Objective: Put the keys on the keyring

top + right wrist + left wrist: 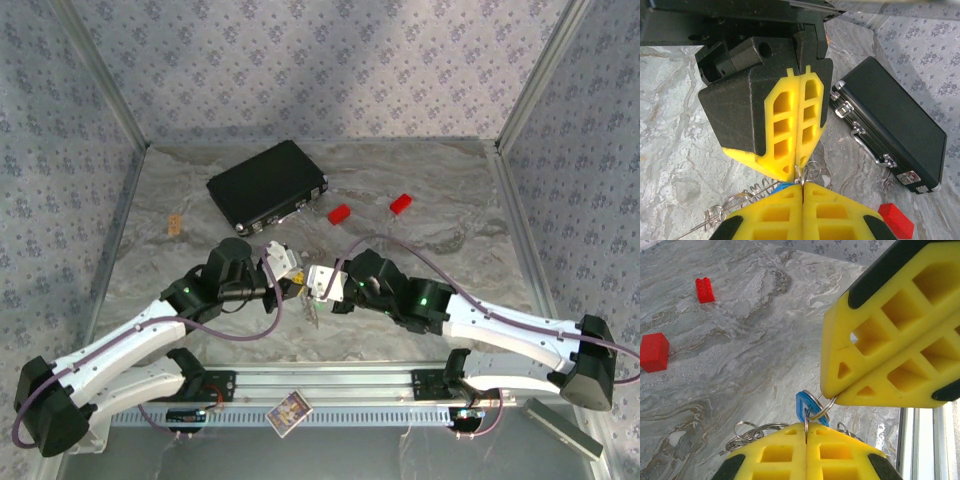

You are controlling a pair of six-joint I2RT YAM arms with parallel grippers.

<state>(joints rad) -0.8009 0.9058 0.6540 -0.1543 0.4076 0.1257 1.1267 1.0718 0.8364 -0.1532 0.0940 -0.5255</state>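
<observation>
Silver keyring [746, 434]: its thin loops hang bunched just under the two tips, above the tabletop [740, 350].
Blue key [804, 407]: the head sits right at the pinch with a loop around it; you cannot tell whether it is fully threaded.
Left pincer [806, 432]: fingers together, clamped on the keyring wire.
Right pincer [802, 191]: fingers together, tip to tip with the left, clamped on the same loop.
Step in hand: probably working the blue key along the wire.
How to do it well: use one pincer as an anchor and slide with the other in small moves along the wire. Don't pull the two apart.
Risk: the thin wire may slip from the pads.
</observation>
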